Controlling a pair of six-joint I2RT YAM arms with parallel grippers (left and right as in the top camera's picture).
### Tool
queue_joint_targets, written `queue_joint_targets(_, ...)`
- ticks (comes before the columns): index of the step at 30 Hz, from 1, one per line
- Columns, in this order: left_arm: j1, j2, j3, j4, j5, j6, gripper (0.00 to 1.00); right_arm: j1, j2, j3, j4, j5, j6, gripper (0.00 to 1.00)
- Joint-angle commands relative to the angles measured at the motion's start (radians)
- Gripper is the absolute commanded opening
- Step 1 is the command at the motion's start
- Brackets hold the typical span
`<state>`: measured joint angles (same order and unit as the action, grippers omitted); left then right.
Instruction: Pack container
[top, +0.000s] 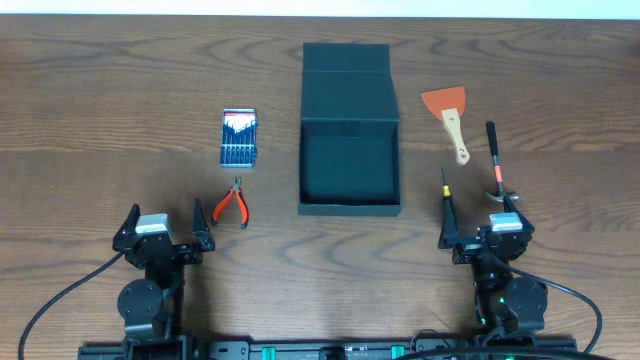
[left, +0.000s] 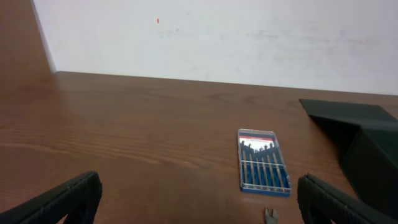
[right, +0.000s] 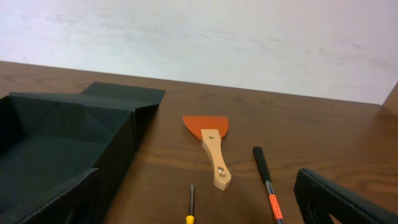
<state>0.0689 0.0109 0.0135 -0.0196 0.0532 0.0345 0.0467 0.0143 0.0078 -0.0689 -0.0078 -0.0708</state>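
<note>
Your left pincer (top: 167, 224) gapes wide and empty; red pliers (top: 232, 203) lie just ahead to its right, with the blue screwdriver case (top: 238, 137) farther on. Your right pincer (top: 483, 235) is also wide and empty. Just ahead of it lie a screwdriver (top: 446, 190) and a black-handled tool (top: 493, 150), with an orange scraper (top: 447, 115) beyond. The container (top: 350, 209) sits open, ahead between both pincers.
</note>
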Motion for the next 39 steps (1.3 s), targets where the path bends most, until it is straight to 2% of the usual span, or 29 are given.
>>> queue_joint_targets(1, -0.005, -0.007, -0.009, -0.043, 0.014, 0.017, 0.99, -0.015, -0.008, -0.002, -0.003, -0.007, -0.013, 0.99)
queue_joint_targets(27, -0.005, -0.007, -0.009, -0.043, 0.014, 0.017, 0.99, -0.015, -0.008, -0.002, -0.002, -0.028, -0.012, 0.99)
queue_joint_targets(35, -0.005, -0.007, -0.009, -0.043, 0.014, 0.017, 0.99, -0.015, -0.008, 0.005, 0.008, -0.045, 0.204, 0.99)
queue_joint_targets(39, -0.005, -0.007, -0.009, -0.043, 0.014, 0.017, 0.99, -0.016, -0.003, 0.038, 0.008, -0.008, 0.235, 0.99)
